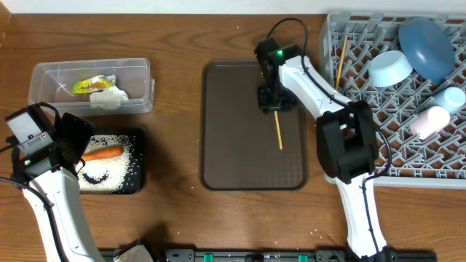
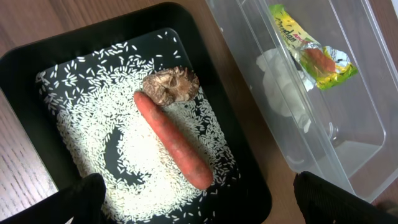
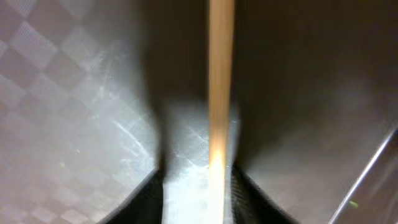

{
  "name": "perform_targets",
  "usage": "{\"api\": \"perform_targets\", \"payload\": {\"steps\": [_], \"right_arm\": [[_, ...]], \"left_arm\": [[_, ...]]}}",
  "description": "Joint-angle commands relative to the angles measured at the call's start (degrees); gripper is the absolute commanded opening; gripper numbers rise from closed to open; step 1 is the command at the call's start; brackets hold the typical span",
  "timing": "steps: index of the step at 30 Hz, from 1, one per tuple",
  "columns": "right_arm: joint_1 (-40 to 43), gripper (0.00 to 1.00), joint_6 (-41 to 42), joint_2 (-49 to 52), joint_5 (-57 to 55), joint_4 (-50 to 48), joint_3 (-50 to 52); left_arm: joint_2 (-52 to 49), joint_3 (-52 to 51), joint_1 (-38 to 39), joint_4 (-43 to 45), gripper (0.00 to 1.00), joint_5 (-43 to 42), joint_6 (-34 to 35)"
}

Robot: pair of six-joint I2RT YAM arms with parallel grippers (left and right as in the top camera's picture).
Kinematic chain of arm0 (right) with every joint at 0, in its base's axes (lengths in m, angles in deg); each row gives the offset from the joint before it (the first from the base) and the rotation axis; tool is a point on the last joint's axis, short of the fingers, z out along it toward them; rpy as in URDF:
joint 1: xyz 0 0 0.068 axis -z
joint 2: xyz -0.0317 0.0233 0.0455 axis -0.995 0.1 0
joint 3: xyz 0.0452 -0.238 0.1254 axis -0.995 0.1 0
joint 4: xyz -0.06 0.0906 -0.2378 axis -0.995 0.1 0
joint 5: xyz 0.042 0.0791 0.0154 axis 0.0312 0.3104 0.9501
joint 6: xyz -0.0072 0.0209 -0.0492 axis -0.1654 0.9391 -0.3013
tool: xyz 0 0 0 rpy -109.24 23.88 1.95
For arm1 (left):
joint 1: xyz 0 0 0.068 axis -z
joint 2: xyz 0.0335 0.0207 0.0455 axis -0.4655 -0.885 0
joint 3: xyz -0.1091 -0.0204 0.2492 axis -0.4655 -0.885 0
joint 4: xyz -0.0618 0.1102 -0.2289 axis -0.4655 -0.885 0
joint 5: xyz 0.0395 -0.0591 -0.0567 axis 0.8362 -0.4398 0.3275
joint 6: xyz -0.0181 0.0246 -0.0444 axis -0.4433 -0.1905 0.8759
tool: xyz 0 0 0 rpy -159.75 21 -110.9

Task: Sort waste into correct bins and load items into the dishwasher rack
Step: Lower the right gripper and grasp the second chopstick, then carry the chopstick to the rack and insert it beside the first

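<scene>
From overhead, we see the rack [image 1: 408,156] at the right of the counter [image 1: 175,44], holding the plate [image 1: 426,47], the bowl [image 1: 389,68], the blue cup [image 1: 453,98], the white cup [image 1: 429,120] and one chopstick [image 1: 340,62] near its left wall. The brown tray [image 1: 233,145] lies mid-counter with a second chopstick [image 1: 278,131] on it, and the right jaws are down at that stick's far end. At the left, the tub [image 1: 51,80] holds the wrapper [image 1: 95,85] and the paper [image 1: 109,98]. Just in front of it sits the black tray [image 1: 138,185] with the carrot [image 1: 102,153] on the rice [image 1: 109,175], and the left jaws hang above its left edge. In the left wrist view, the left jaws are spread wide with nothing between them. Below them the carrot lies slantwise on the rice, its upper end touching the lump [image 2: 171,84], and the tub stands just beside the tray. In the right wrist view, which is blurred, the right jaws stand narrow on either side of the second chopstick on the brown tray. We cannot tell whether they grip it.
</scene>
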Motion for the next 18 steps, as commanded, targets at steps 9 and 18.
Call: {"api": "perform_targets", "payload": {"steps": [9, 18], "right_arm": [[1.8, 0.01, -0.6, 2.8, 1.3, 2.6, -0.3], [6.2, 0.01, -4.7, -9.4, 1.7, 7.4, -7.6]], "left_arm": [[0.5, 0.5, -0.2, -0.2, 0.98, 0.7, -0.8], [0.6, 0.5, -0.2, -0.2, 0.98, 0.7, -0.8]]}}
